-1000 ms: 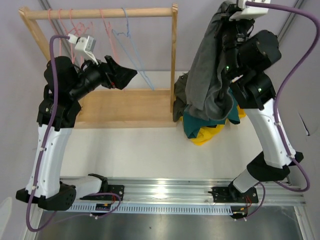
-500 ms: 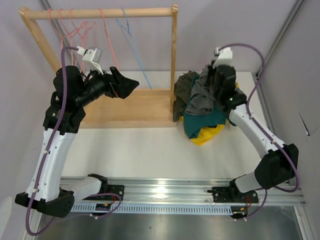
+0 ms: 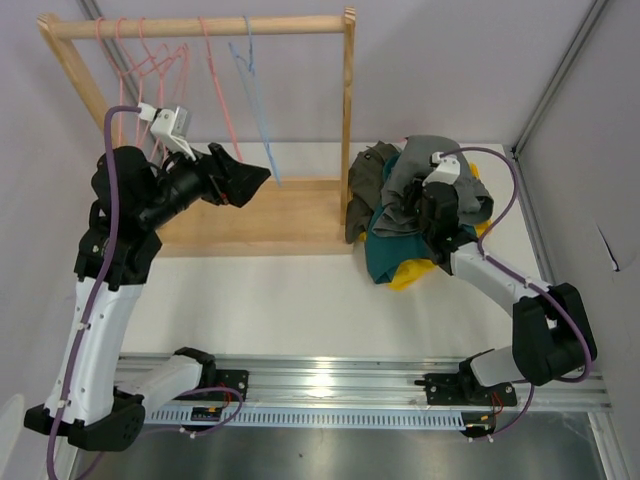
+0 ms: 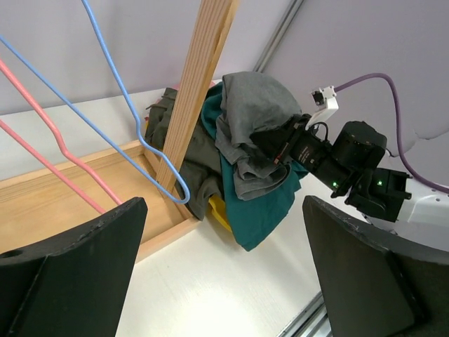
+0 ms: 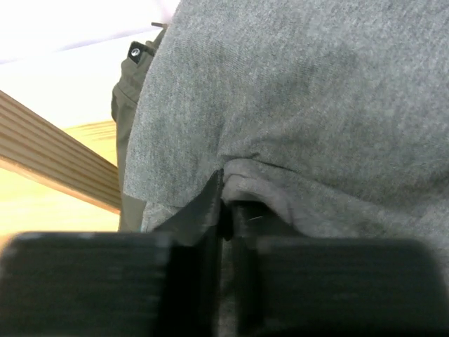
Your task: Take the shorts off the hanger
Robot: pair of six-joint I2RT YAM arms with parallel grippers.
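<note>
A heap of shorts lies on the table right of the rack: grey shorts (image 3: 412,168) on top, teal (image 3: 385,256), yellow (image 3: 418,270) and olive (image 3: 364,182) below. My right gripper (image 3: 430,203) is pressed down onto the heap. In the right wrist view its fingers (image 5: 210,210) stand almost together, with a fold of the grey shorts (image 5: 295,105) pinched at their tips. My left gripper (image 3: 255,180) hovers in front of the rack, wide open and holding nothing (image 4: 224,281). A blue hanger (image 3: 254,95) and several pink hangers (image 3: 160,62) hang bare on the rail.
The wooden rack (image 3: 250,215) has a flat base, a top rail (image 3: 200,26) and a right post (image 3: 349,120) right beside the heap. Bare white tabletop (image 3: 290,290) lies in front. A metal rail (image 3: 330,385) runs along the near edge. Grey walls stand close behind and at the right.
My right arm has come down from high above with the grey shorts and laid them on the heap. The left arm has shifted only slightly by the rack.
</note>
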